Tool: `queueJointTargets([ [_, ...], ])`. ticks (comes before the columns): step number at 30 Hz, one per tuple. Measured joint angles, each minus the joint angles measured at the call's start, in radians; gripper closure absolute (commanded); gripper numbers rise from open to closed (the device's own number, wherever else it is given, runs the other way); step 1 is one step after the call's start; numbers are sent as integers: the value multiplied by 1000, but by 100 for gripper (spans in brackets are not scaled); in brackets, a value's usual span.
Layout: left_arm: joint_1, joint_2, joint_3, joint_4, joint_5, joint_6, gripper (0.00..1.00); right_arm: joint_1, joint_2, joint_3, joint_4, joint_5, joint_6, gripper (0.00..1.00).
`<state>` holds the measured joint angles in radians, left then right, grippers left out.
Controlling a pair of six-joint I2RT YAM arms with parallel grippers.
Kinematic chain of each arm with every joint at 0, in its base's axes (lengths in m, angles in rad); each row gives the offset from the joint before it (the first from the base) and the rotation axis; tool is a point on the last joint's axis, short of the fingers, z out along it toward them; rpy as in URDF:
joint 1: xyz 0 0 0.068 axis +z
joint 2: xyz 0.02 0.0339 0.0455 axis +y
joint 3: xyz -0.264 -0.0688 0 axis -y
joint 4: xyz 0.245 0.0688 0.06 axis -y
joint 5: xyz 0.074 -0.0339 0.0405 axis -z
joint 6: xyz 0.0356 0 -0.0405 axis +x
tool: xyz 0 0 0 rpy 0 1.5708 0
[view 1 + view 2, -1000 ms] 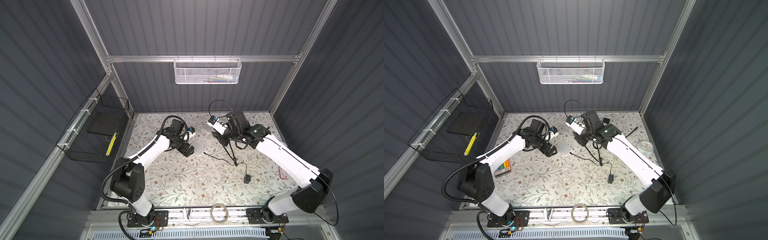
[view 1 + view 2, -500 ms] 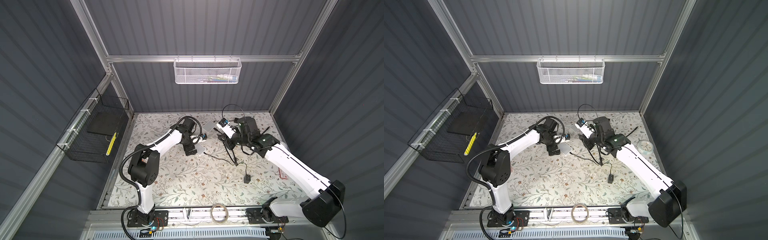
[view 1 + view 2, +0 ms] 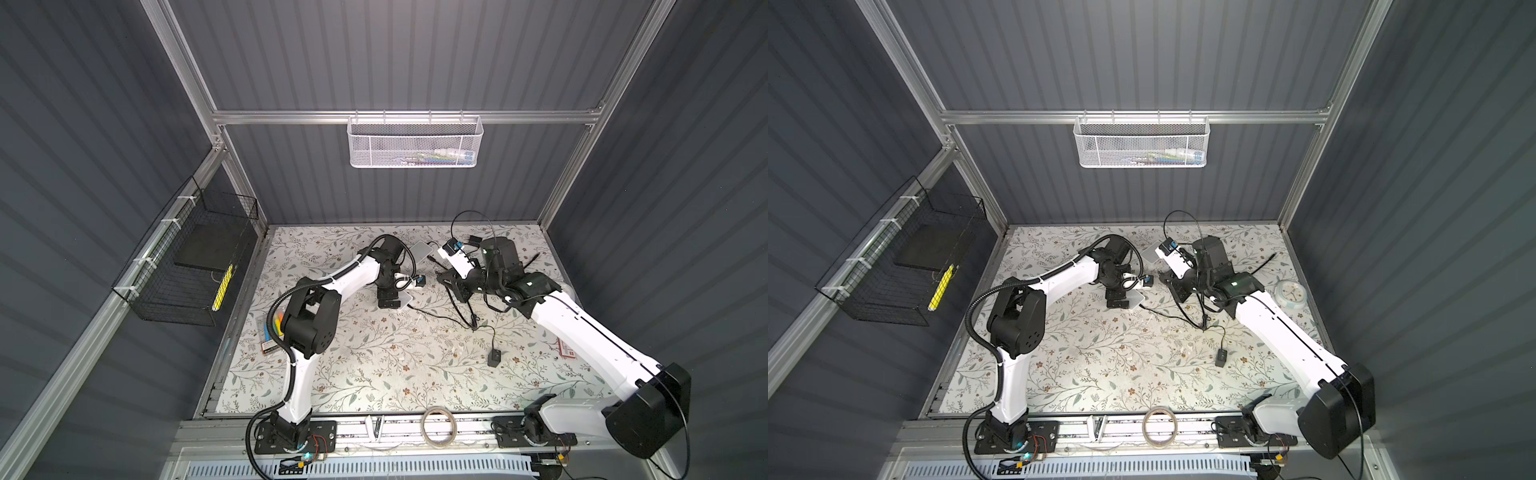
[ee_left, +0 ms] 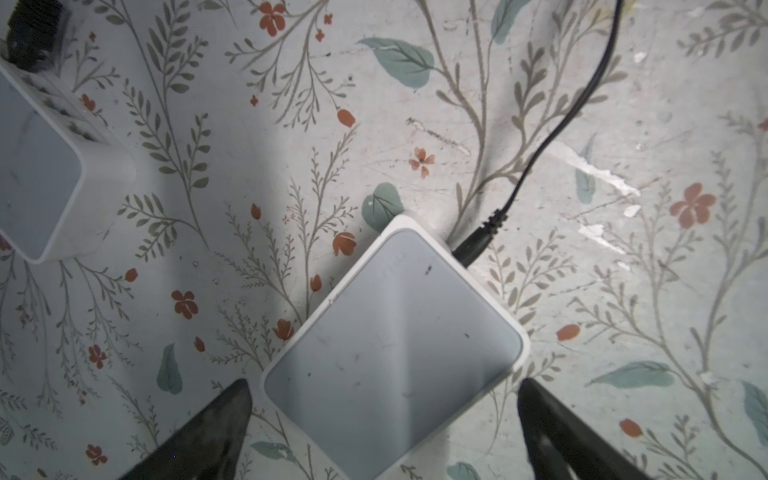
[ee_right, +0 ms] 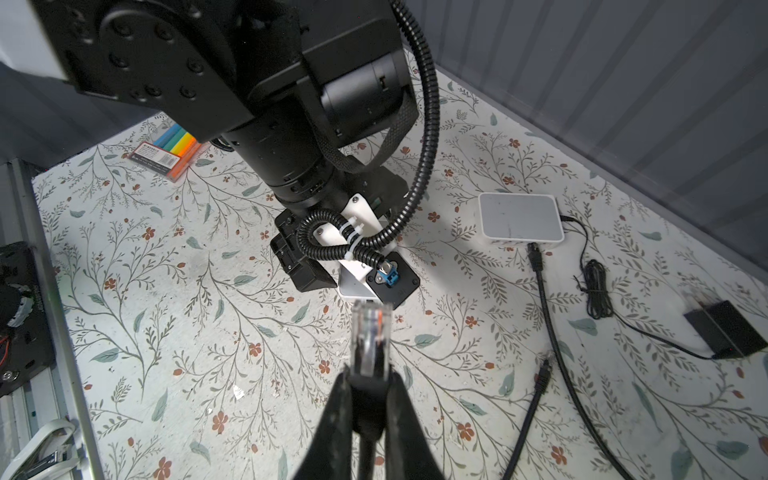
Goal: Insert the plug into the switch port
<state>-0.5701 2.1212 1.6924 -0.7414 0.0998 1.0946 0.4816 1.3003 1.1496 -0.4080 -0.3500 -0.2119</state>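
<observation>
Within pinching right hand, clear plug lengthwise toward switch; left hand spread.

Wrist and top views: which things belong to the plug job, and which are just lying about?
Job: plug in the shut right gripper; white switch between the jaws of the open left gripper.
Lying about: marker pack, tape roll, clock, second white box.

Robot lab cell; aluminium frame
</observation>
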Motion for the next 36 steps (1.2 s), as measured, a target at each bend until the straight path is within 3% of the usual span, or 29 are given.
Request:
queueJointTargets([
  [19,0,96,142,-108,-3,43,0,-50,10,-11,37,-74,26,100],
  [36,-8,118,145,-128,-3,55,5,-65,40,-11,43,-100,36,100],
])
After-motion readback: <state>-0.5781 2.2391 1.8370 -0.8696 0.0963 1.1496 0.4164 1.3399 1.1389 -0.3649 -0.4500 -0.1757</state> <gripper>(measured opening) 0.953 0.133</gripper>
